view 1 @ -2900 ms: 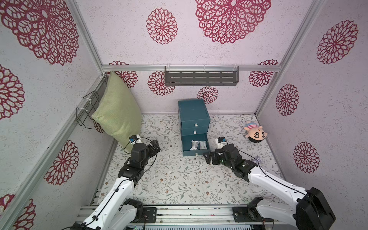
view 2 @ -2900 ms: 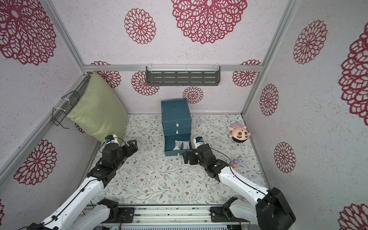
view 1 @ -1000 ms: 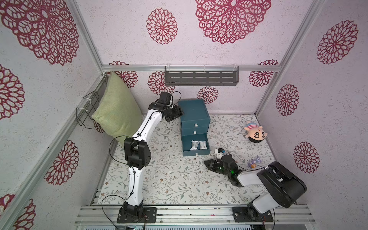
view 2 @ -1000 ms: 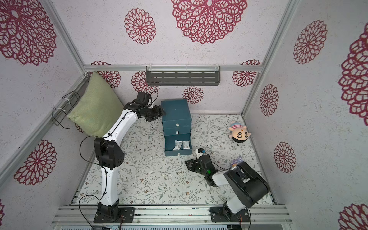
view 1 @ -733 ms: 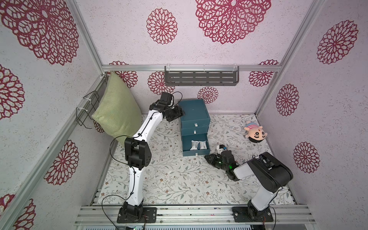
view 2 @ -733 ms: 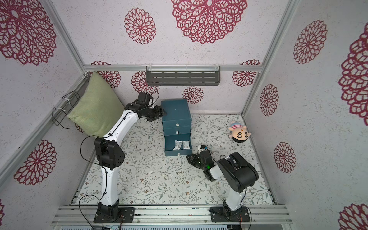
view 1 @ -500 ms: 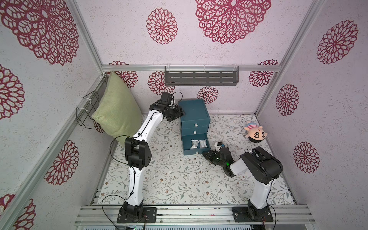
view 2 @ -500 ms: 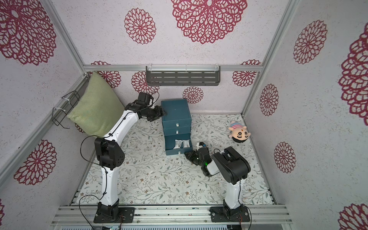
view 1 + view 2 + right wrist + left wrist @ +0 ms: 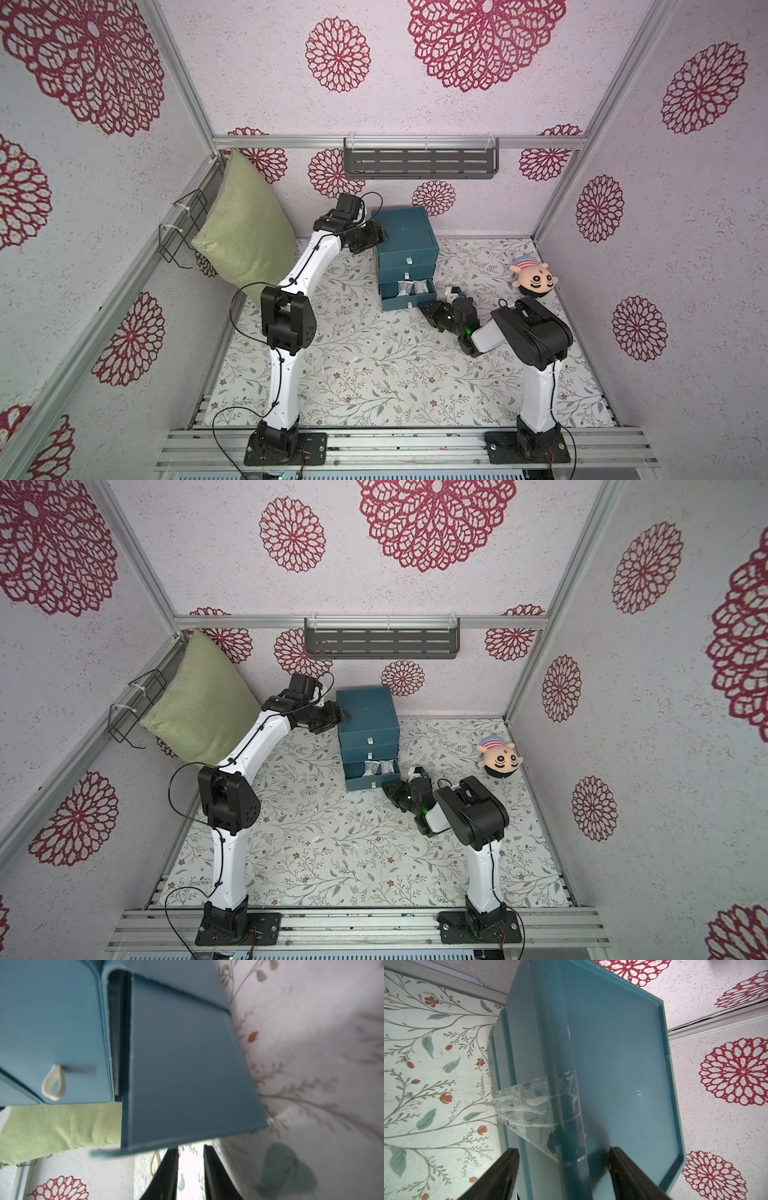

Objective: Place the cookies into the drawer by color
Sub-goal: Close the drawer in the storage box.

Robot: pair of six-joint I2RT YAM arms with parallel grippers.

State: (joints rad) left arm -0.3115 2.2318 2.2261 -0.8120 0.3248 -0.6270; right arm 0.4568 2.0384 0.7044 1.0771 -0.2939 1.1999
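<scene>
Low on the tabletop (image 9: 353,374), the right pincer (image 9: 430,309), jaws a narrow gap apart with nothing between, sits just off the right front corner of the pulled-out bottom drawer (image 9: 405,304). This arm is nearer, and a closing push would likely run straight back toward the wall. Two clear, whitish cookies (image 9: 413,287) lie side by side inside. Farthest back, the left pincer (image 9: 377,235), jaws wide apart, straddles the top edge of the chest (image 9: 409,232).

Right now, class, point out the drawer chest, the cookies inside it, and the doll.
drawer chest (image 9: 406,227), in a top view, on its flat top.
cookies (image 9: 404,288), in a top view, on one packet in the open bottom drawer.
doll (image 9: 536,283), in a top view, on its face.
</scene>
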